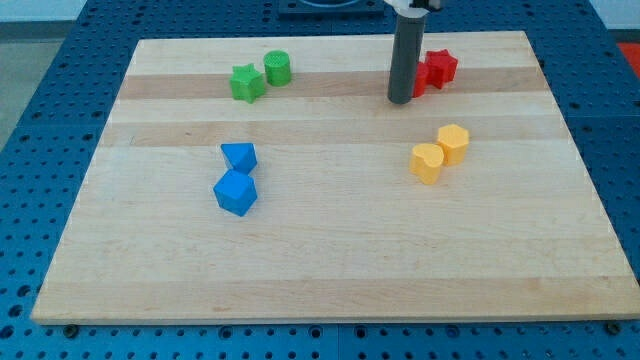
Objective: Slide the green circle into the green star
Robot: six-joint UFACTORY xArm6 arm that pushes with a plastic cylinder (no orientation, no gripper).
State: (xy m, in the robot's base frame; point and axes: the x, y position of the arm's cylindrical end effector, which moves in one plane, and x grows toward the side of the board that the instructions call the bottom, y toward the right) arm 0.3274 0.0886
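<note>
My tip rests on the wooden surface in the far right part of the scene, just left of the red blocks. Two red pieces sit there: a red star and, half hidden behind my rod, another red block whose shape I cannot make out. Whether my tip touches that hidden one I cannot tell. My tool is a plain rod with nothing to open or close, and it holds nothing.

The green circle lies well to my left, in the far left part of the surface, at about the same depth as my tip or a little farther. The green star sits just beside it, on its left and slightly nearer. From here the two look to be touching or very nearly so; the gap, if there is one, is too small to judge.

So the relation that matters is this: the circle is between my tip and the star. I judge that a push running leftward and a touch toward the near side, along the line from circle to star, would drive the circle into the star. The path from my tip to the circle's right side looks free of other blocks.

The blue pair, a blue block with a blue cube nearer, and the two yellow blocks lie nearer and well apart from that path.
</note>
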